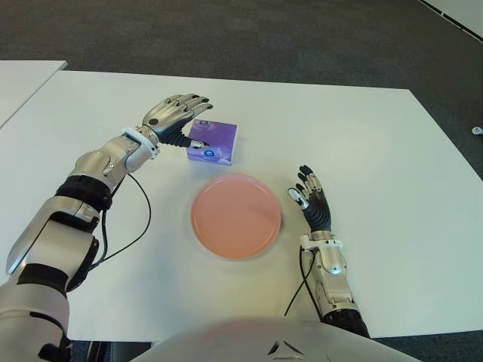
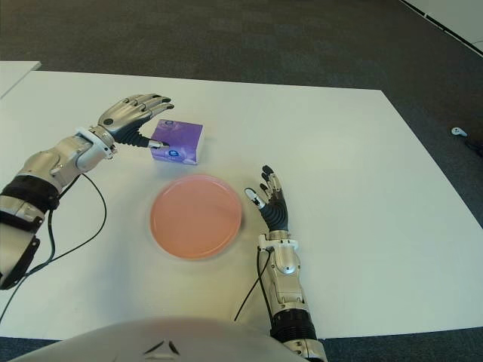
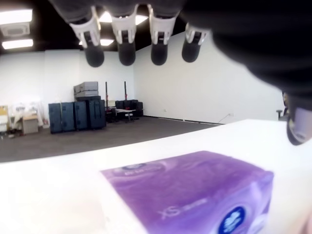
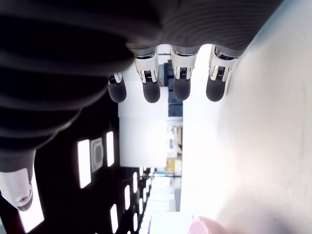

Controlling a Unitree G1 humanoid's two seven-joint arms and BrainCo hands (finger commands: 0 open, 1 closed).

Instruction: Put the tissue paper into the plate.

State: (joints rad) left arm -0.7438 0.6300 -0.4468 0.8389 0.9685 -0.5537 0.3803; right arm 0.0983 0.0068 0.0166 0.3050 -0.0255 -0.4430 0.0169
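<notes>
Tissue paper (image 1: 212, 142) here was a small purple pack, sitting flat on the white table (image 1: 392, 166) just beyond the far edge of the pink plate (image 1: 235, 216), close to it but not touching as far as I could tell. The left hand (image 1: 176, 115) was hovering above the pack's left side, fingers arched out over the top and the thumb still up in the air, so open above it rather than clamped; in the left wrist view the fingertips hung clear above the purple top with daylight under them, so no grip yet. The right hand (image 1: 312, 202) showed just right of the plate, fingers straight and holding nothing. My guess on handling: super light, soft and squishy, with a slick plastic wrap, so it'd likely skate away if poked from one side. Best bet looked like pinching across the short sides, thumb against fingers, squeezing gently since it'll just deform, not break.
</notes>
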